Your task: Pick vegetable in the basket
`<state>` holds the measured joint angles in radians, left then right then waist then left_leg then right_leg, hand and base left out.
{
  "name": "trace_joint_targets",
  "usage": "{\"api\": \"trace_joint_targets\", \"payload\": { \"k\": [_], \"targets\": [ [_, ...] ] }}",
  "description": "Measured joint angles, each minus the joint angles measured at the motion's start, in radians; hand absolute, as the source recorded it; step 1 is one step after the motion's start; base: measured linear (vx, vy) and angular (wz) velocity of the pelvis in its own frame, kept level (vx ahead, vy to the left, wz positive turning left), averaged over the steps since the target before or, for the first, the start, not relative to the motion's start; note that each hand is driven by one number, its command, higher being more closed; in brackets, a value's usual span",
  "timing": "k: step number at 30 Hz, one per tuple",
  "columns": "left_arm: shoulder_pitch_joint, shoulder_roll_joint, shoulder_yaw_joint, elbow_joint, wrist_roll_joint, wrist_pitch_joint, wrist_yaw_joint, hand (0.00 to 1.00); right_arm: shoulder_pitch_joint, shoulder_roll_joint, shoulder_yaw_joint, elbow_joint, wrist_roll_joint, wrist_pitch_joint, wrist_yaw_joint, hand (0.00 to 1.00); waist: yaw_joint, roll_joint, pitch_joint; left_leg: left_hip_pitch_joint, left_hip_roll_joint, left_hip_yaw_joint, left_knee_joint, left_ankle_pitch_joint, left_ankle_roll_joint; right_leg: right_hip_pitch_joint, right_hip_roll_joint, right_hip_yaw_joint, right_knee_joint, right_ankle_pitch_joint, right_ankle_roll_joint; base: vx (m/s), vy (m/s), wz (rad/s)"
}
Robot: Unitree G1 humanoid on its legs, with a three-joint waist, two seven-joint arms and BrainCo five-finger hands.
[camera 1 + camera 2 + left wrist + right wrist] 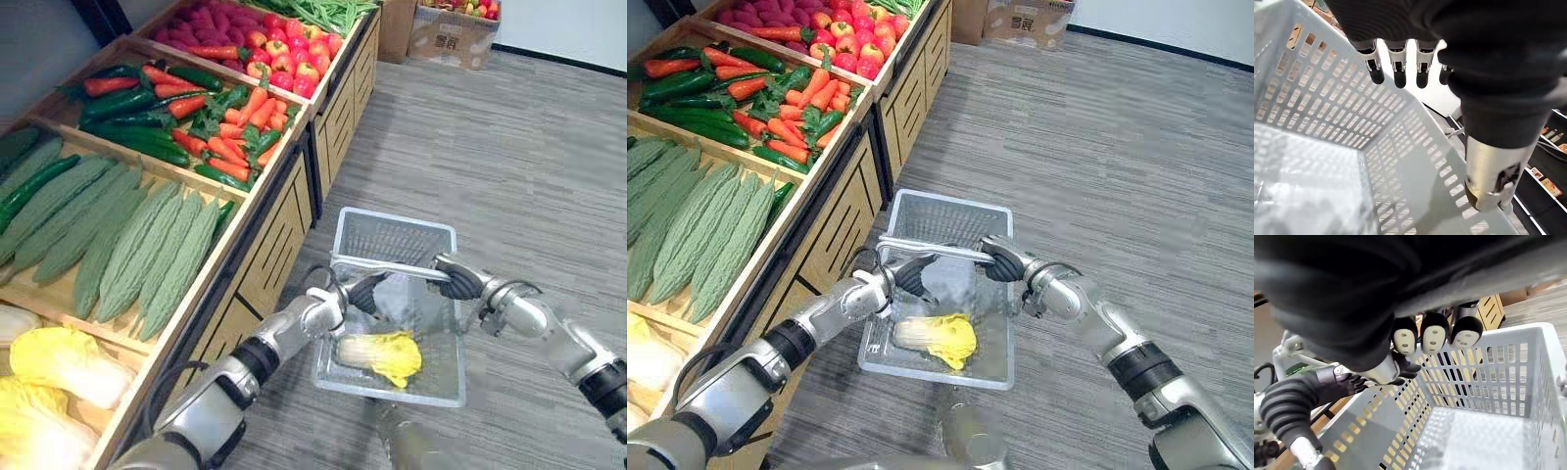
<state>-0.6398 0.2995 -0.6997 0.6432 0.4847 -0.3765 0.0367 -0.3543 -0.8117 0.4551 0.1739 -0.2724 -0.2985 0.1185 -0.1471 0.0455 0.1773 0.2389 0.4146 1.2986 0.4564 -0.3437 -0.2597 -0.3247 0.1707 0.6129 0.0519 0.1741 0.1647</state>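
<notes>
Left eye view: basket (394,223) at centre frame, with the cabbage (380,354) lying in its lower end. My right hand (458,281), right of centre, is curled round the handle (392,266). Left wrist view: my left hand (1396,73) hangs slack-fingered over the basket wall, holding nothing. Right wrist view: fingertips (1434,337) tucked inward above the mesh.

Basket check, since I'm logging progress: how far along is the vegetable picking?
Done: one napa cabbage lies inside the grey basket. In hand: the right hand grips the basket's handle; the left hand hovers open over the basket, holding nothing. Left: any further picks from the wooden shelf, where bitter gourds and carrots lie.
</notes>
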Motion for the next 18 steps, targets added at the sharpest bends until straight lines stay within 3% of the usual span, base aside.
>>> {"api": "trace_joint_targets", "payload": {
  "k": [3,5,6,7,10,16,18],
  "targets": [
    [-0.017,0.000,0.000,0.000,0.000,0.000,0.000,0.00,0.005,0.004,-0.013,0.000,0.000,0.001,0.000,1.00,0.001,0.000,0.008,-0.001,-0.001,0.000,0.000,-0.001,0.001,0.000,-0.002,-0.001,0.000,0.000,0.000,-0.01,0.025,0.18],
    [-0.025,0.005,-0.033,-0.111,-0.001,0.036,0.000,0.00,0.052,0.061,-0.114,0.027,-0.006,-0.012,0.002,1.00,0.018,-0.003,0.024,-0.022,-0.006,-0.030,-0.020,0.006,0.012,0.003,-0.020,-0.031,0.004,0.000,0.000,-0.02,0.016,0.51],
    [-0.016,0.014,-0.090,-0.245,-0.019,0.042,-0.006,0.00,0.107,0.122,-0.228,0.079,-0.018,-0.003,-0.005,1.00,0.022,-0.005,0.026,-0.044,-0.005,-0.083,-0.027,0.012,0.019,0.005,-0.039,-0.077,0.003,0.000,0.000,-0.06,-0.035,1.19],
    [0.007,0.008,-0.129,-0.385,-0.148,0.013,-0.033,0.00,0.144,0.162,-0.314,0.120,-0.062,0.040,-0.039,1.00,0.024,0.004,0.034,-0.065,-0.002,-0.142,-0.032,0.018,0.026,0.016,-0.061,-0.131,0.003,0.000,0.000,-0.05,-0.035,1.20],
    [0.051,-0.017,-0.143,-0.621,-0.305,-0.057,-0.042,0.00,0.197,0.260,-0.443,0.166,-0.083,0.106,-0.092,1.00,0.073,0.007,0.035,-0.078,-0.011,-0.191,-0.037,0.021,0.033,0.041,-0.090,-0.175,0.005,-0.001,-0.001,-0.07,-0.009,0.63],
    [0.090,-0.008,-0.149,-0.757,-0.424,-0.078,-0.045,0.00,0.305,0.345,-0.539,0.200,-0.121,0.147,-0.115,1.00,0.085,0.005,0.032,-0.129,-0.058,-0.316,-0.069,0.036,0.070,0.068,-0.170,-0.280,0.006,-0.001,-0.001,-0.09,0.045,0.62],
    [0.120,-0.002,-0.147,-0.791,-0.458,-0.078,-0.045,0.00,0.334,0.375,-0.617,0.241,-0.120,0.162,-0.128,1.00,0.103,0.003,0.030,-0.158,-0.061,-0.359,-0.069,0.043,0.079,0.069,-0.188,-0.318,0.005,-0.004,-0.005,-0.07,0.007,0.60]
  ]
}}
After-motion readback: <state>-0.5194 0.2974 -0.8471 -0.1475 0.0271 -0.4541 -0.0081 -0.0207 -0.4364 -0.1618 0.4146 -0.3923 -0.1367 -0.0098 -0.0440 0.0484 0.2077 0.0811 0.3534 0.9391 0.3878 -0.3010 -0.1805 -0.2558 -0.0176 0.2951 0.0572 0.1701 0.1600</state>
